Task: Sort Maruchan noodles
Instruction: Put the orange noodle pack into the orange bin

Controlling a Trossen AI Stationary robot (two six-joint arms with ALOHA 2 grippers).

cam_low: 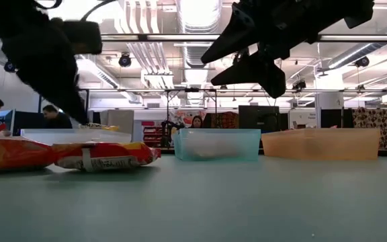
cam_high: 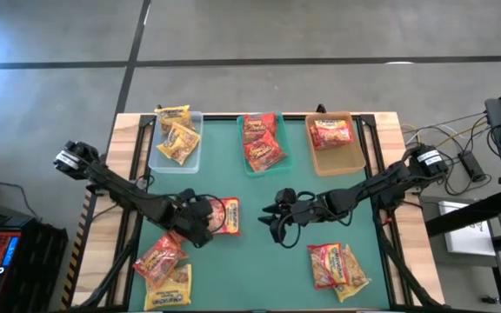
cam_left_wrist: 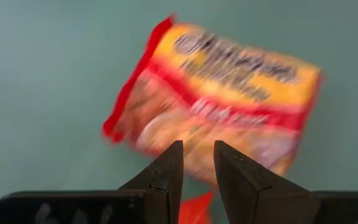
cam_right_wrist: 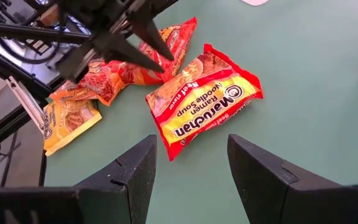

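Near the front edge of the table (cam_high: 259, 261) unsorted Maruchan noodles lie in two heaps: a left heap (cam_high: 165, 268) of red and yellow packets and a right heap (cam_high: 337, 265). In the middle one red-yellow packet (cam_high: 224, 216) lies flat. The left gripper (cam_high: 200, 219) is just over its edge, fingers narrowly apart and holding nothing as far as I see. The right gripper (cam_high: 278, 217) hangs near it above bare table, fingers open and empty. Farther back, the clear tray (cam_high: 191, 155) has yellow packets, the teal tray (cam_high: 278, 149) red ones, the tan tray (cam_high: 337, 156) one packet. I judge about half is sorted; the heaps and the middle packet remain.
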